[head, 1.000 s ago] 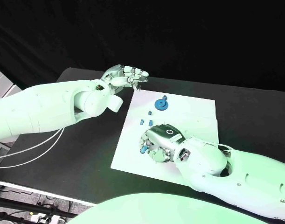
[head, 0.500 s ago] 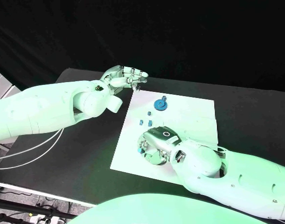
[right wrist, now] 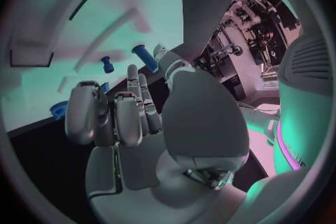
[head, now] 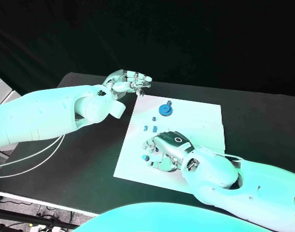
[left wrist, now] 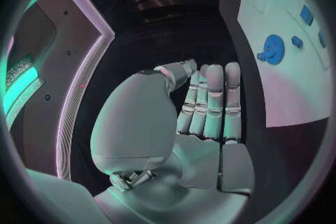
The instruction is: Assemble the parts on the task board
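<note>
The white task board (head: 189, 121) lies mid-table. A blue gear (head: 166, 108) sits near its far edge, also in the left wrist view as the gear (left wrist: 271, 49). Three small blue pieces (head: 151, 126) lie between the gear and my right hand (head: 167, 149). That hand hovers low over the board's near half. At its fingertips is a blue peg (right wrist: 145, 57), standing released on the board, thumb and fingers apart; in the head view the peg (head: 145, 157) shows at the hand's left side. My left hand (head: 128, 81) hangs off the board's far left corner, fingers drawn together, thumb folded in, holding nothing.
The black table (head: 84, 159) surrounds the board, with bare room on both sides. White cables (head: 29, 157) trail off the table's left edge.
My right hand has shifted slightly to the right, and the blue peg at its fingertips stayed in place on the board. The left hand has stayed where it was.
</note>
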Controlling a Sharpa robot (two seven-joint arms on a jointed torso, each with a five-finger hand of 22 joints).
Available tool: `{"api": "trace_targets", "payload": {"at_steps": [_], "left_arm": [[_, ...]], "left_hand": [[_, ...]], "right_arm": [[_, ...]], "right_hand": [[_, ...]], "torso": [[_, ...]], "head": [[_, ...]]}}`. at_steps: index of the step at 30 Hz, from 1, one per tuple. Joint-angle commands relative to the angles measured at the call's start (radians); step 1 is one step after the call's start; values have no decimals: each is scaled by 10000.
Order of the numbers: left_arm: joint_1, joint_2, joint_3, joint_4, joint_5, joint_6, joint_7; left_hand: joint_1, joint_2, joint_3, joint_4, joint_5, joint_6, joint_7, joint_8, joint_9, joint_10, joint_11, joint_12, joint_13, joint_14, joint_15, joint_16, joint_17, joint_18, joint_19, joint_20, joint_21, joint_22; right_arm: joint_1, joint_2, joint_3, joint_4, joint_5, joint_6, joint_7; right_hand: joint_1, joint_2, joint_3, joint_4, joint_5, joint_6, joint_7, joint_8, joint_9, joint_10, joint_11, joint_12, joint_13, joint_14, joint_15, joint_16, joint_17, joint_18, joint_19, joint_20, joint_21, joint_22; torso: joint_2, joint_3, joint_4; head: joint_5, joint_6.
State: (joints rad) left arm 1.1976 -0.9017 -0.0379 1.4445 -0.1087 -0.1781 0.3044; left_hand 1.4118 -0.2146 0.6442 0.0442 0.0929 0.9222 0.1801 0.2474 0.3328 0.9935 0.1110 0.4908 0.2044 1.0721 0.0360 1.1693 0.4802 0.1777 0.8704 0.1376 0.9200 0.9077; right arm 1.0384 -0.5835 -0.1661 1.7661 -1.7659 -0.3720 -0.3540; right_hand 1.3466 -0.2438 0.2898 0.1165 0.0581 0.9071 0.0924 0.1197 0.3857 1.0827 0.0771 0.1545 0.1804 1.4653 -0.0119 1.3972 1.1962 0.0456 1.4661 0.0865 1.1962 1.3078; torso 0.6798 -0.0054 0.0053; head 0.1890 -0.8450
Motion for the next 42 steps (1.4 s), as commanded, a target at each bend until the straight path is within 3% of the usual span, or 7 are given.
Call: {"api": "trace_targets", "payload": {"at_steps": [1,14,17,19,23,29,42], "left_arm": [[6,-5,2,21,58,183,26],[-26,-61,-59,24,131,199,106],[-42,-79,-89,55,191,210,206],[-53,-92,-100,90,213,211,251],[-74,-105,-112,166,249,224,340],[-117,-100,-118,267,272,254,413],[-161,-147,-121,373,291,285,413]], "left_hand": [[-66,73,-18,40,33,-70,-1,-26,-11,-45,-13,64,9,4,31,-53,-10,64,57,21,-43,-16],[-66,70,-20,42,32,-77,1,-26,-12,-68,-11,90,13,-2,32,-59,-13,63,64,23,-58,-26],[-125,33,-55,76,26,-85,2,-26,-13,-89,-5,111,15,-9,42,-64,-15,59,62,30,-83,-42],[-125,33,-55,76,26,-85,2,-26,-13,-89,-5,111,15,-9,42,-64,-15,59,62,30,-83,-42],[-163,13,-77,101,28,-92,0,-25,-13,-105,-3,124,16,-13,46,-64,-15,58,58,36,-105,-56],[-245,-17,-119,162,31,-104,-3,-23,-13,-133,0,150,16,-21,55,-64,-13,57,52,49,-155,-87],[-290,-32,-144,198,32,-109,-5,-20,-12,-149,1,165,16,-24,59,-62,-12,56,50,56,-186,-108]], "right_arm": [[67,-284,56,255,45,-904,304],[955,-3045,305,1129,4881,-925,1422],[1096,-3820,314,1257,5809,-561,1347],[1128,-4232,306,1322,6087,-350,1185],[1077,-4922,267,1520,6089,-55,707],[850,-5566,218,1828,5302,196,-174],[134,-5413,188,1744,4131,85,-1192]], "right_hand": [[302,108,-750,295,21,-67,-13,-79,-31,-234,4,312,108,262,75,-52,-18,182,255,65,-48,1567],[844,290,-929,1077,22,908,382,435,58,1725,-292,2400,1064,419,-162,231,495,-12,563,-125,1132,1943],[379,187,-1556,1612,24,930,211,922,252,1816,-458,4400,3006,476,-301,338,683,-79,645,-263,1529,2086],[118,420,-2156,1654,40,767,159,1365,505,2162,-534,8012,6956,556,-358,522,1008,-144,720,-306,1907,2205],[-309,804,-2982,1732,30,611,93,1928,817,3253,-556,11541,10961,702,-382,924,1793,-256,845,-339,2602,2366],[-825,940,-3572,1784,35,654,35,2230,961,3819,-591,12610,12233,818,-397,1229,2454,-378,969,-355,3312,2528],[-1547,907,-4412,1805,64,840,-89,2682,1164,4138,-687,13116,12861,880,-468,1396,2841,-446,1036,-408,3689,2616]], "torso": [[-4,-4,-6],[-54,-14,-82],[-76,-15,-126],[-88,-13,-155],[-111,-1,-205],[-130,-3,-234],[-147,0,-263]], "head": [[-43,58],[-671,391],[-1024,434],[-1185,456],[-1524,558],[-1777,531],[-1824,324]]}}
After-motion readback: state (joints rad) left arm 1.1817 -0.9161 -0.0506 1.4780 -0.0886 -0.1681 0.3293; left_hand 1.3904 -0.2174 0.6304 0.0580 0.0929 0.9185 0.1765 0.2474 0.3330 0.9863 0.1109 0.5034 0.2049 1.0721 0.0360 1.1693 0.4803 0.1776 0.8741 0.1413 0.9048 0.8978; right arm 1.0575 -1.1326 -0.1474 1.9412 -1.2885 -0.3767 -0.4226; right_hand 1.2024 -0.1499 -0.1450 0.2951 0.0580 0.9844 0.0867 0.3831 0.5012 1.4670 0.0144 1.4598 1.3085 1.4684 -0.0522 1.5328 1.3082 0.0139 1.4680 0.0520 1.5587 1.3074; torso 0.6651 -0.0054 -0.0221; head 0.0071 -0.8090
